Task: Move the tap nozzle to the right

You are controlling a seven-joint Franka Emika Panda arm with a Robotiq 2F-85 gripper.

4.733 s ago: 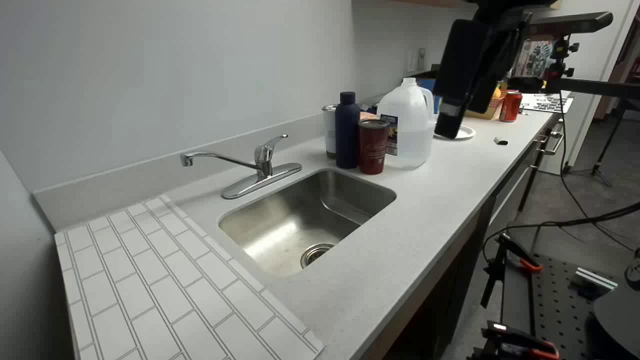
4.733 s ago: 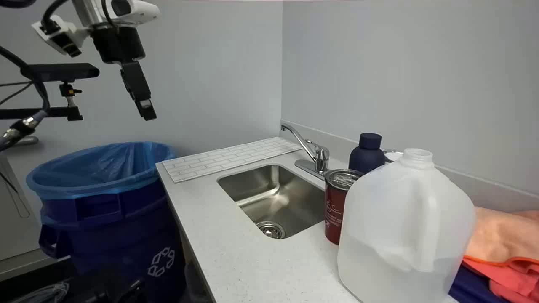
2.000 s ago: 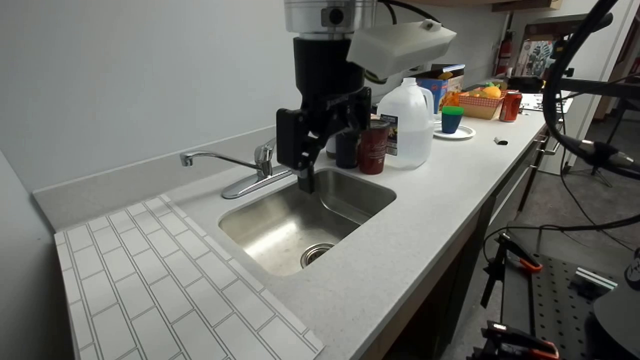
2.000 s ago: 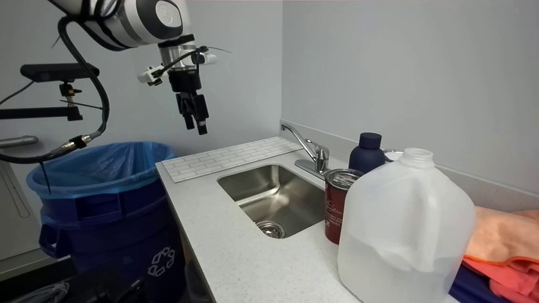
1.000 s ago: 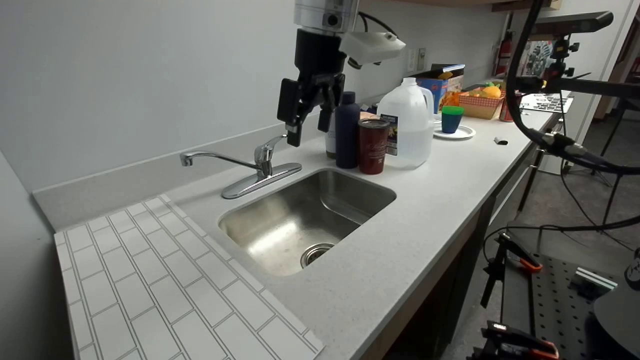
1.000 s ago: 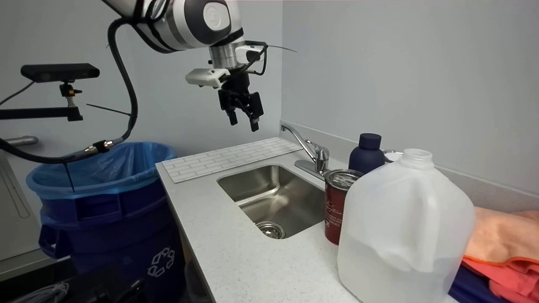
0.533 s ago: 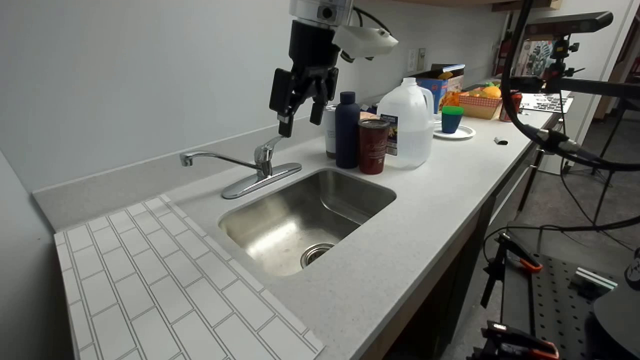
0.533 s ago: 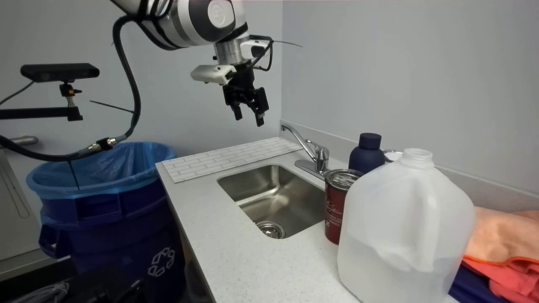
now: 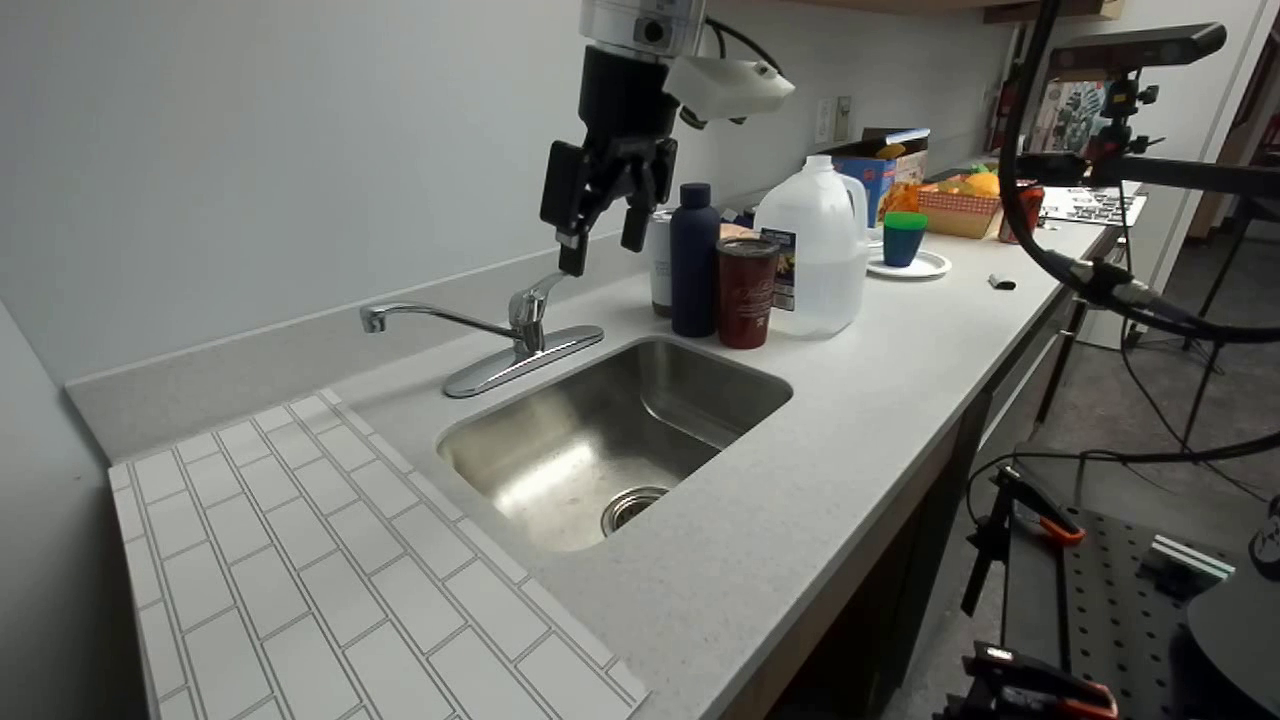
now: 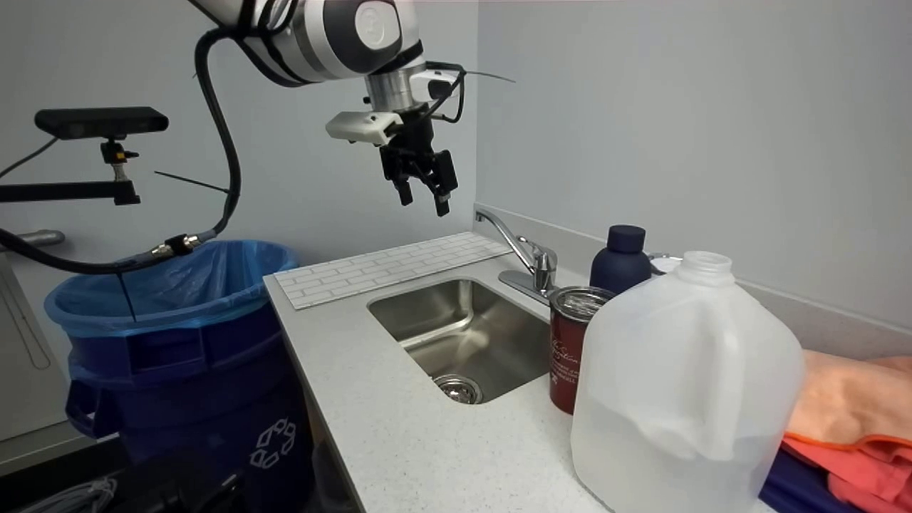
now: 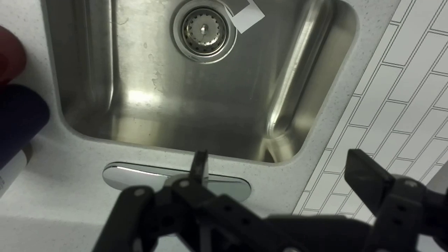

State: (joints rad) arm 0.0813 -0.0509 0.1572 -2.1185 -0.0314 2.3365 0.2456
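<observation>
Beside the sink (image 9: 560, 432), the tap nozzle (image 9: 450, 315) points roughly level and away from the jug (image 9: 828, 240), the empty gripper (image 9: 604, 250) spread wide.

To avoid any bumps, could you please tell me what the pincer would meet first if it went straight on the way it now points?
Probably the sink: the open pincer points down toward it in both exterior views, though depth, and so the exact spot, is unclear.

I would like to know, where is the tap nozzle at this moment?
In an exterior view, the tap nozzle is left of centre, reaching left from the faucet base in front of the backsplash, with the sink to its lower right.
</observation>
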